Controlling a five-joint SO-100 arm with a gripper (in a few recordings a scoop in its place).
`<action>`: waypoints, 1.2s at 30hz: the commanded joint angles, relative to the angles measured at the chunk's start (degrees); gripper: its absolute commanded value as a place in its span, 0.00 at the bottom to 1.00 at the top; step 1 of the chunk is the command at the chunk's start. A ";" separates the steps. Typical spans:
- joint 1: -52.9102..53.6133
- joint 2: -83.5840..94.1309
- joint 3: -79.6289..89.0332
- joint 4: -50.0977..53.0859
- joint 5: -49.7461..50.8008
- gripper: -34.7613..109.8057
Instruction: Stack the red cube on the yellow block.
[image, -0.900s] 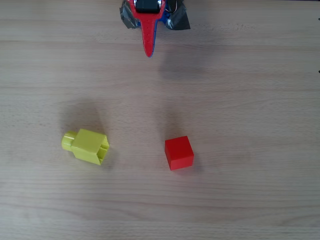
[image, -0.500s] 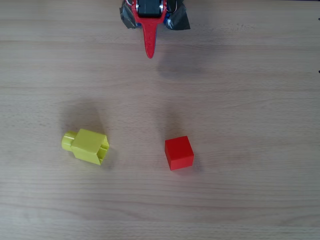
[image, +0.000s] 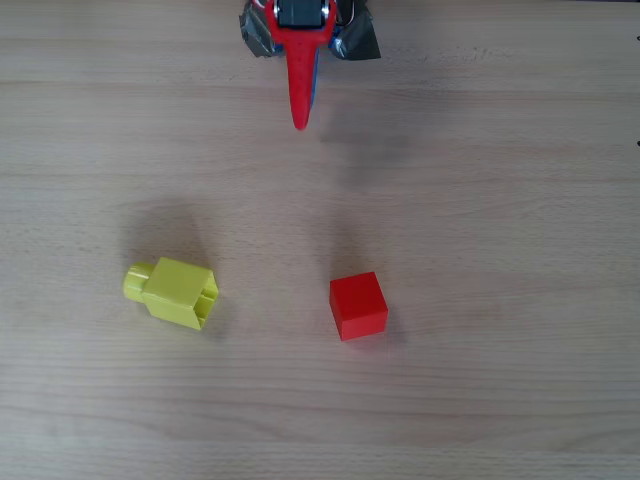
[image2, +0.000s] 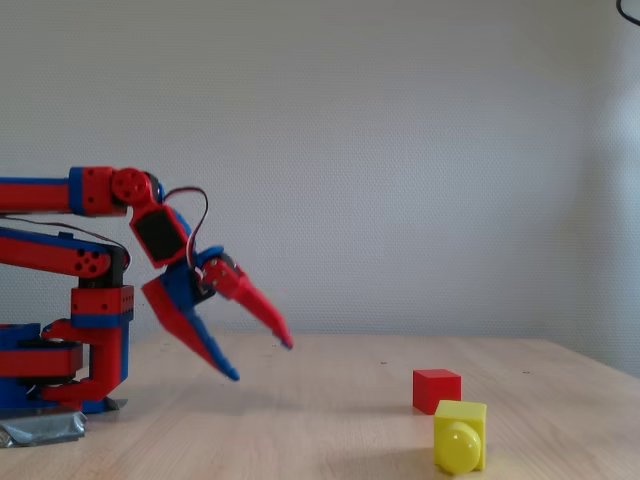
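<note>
Overhead view: the claw (image: 300, 122) reaches down from the top edge of the frame as a narrow red wedge with a sliver of blue along its right side, its tip over bare wood. The red cube (image: 358, 305) sits on the tabletop (image: 500, 200) right of centre and lower in the frame, well apart from the claw. The yellow block (image: 178, 292) lies on its side to the left of the cube — round stub pointing left, notched end pointing right — with a clear stretch of wood between the two.

Fixed view: the claw (image2: 260, 360) hangs above the tabletop (image2: 330, 430) with its red and blue fingers spread wide — nothing is between them. The red cube (image2: 437, 390) rests to the right, and the yellow block (image2: 460, 436) lies nearer the camera, its round stub facing the lens.
</note>
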 joint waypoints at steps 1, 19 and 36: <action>-1.49 -4.31 -7.03 -0.26 1.76 0.45; -7.03 -40.78 -40.96 -7.73 12.04 0.67; -3.78 -66.62 -63.98 -8.88 16.26 0.80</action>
